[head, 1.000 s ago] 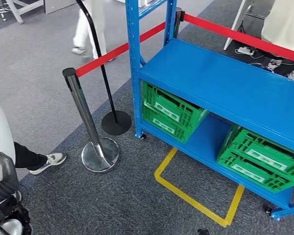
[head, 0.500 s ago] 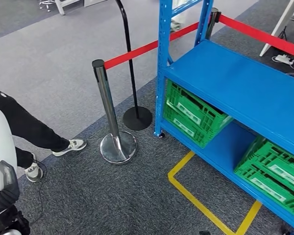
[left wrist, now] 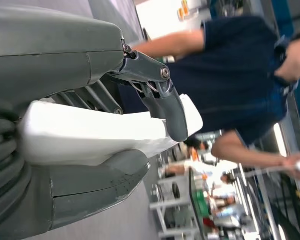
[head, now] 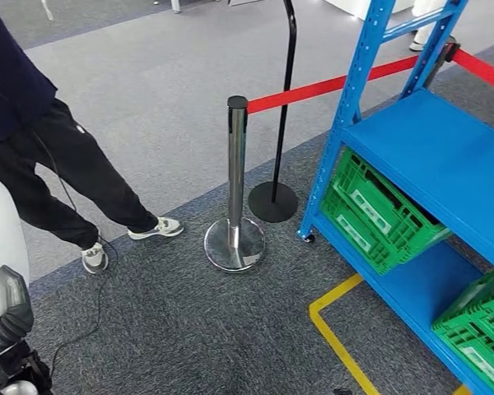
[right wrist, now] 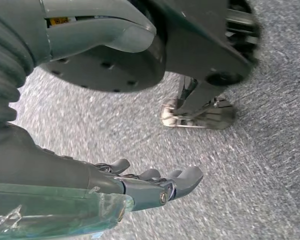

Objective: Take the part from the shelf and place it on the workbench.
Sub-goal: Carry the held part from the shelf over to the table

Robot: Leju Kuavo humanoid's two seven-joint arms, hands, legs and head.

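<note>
white plastic: a smooth white part (left wrist: 103,132) sits in the left robot hand (left wrist: 114,105), fingers over one face, thumb under the other.
clear piece: the right robot hand (right wrist: 103,192) has something transparent (right wrist: 58,212) wrapped on its outer back; the hand is open and empty.
handling: the part looks stiff, light and glossy, so likely slippery; best held across its broad faces, near the middle.
shelf: blue shelf (head: 443,156) off to the right, green crates (head: 375,210) under it.
surface: the workbench is somewhere i can't see from here.
bystander: a person in dark trousers (head: 58,177) steps close by the chrome post (head: 235,189) and red rope (head: 300,89).
</note>
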